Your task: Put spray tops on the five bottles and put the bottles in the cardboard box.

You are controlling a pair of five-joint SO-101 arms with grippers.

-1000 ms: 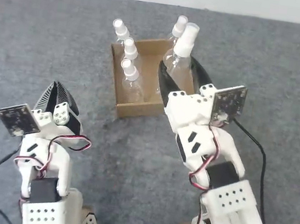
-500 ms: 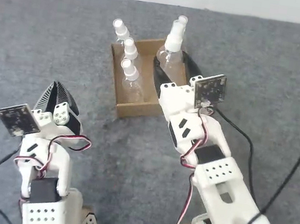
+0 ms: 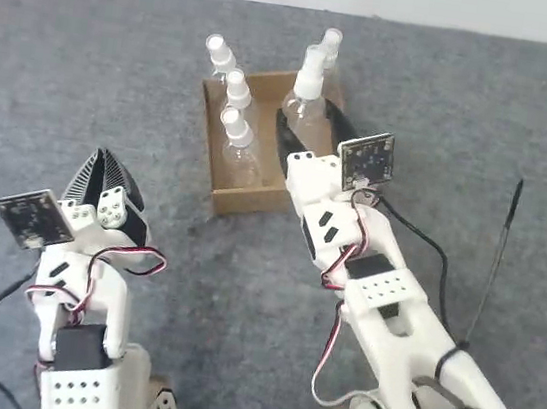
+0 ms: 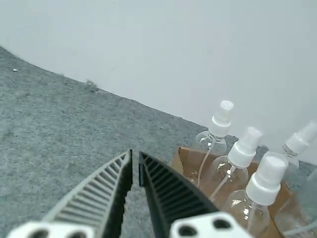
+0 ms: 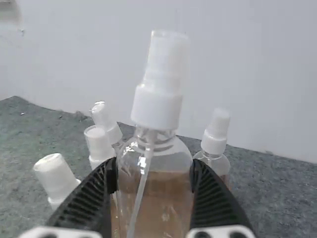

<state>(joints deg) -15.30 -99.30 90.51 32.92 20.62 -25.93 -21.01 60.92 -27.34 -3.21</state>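
**Q:** Which step was in hand?

**A:** The last one, in my judgement. The right gripper (image 3: 308, 120) was clamped on the fifth bottle (image 3: 304, 100), one jaw on each side of its clear body, in the upper centre of the high view. Its spray top (image 5: 159, 84) was already fitted.

**Q:** Where was that bottle relative to the box?

**A:** It was upright over the right half of the box (image 3: 251, 200). Whether its base touched the box floor could not be told, as the gripper hid it.

**Q:** And the other four?

**A:** Three bottles (image 3: 236, 89) stood in a row down the left half of the box, all capped. A fourth bottle (image 3: 328, 46), also capped, showed just behind the held one. Its base was hidden, but it appeared to stand in the far right corner.

**Q:** The left gripper?

**A:** The left gripper (image 3: 104, 158) sat at lower left of the high view, well apart from the box. Its jaws were together and held nothing.

**Q:** What did the next move call for?

**A:** It called for lowering the bottle straight down until seated, then parting the jaws no wider than needed. The fourth bottle was just behind and the row was near on the left. A wide opening or a tilted withdrawal therefore risked knocking a neighbour, so the lift out should be vertical.
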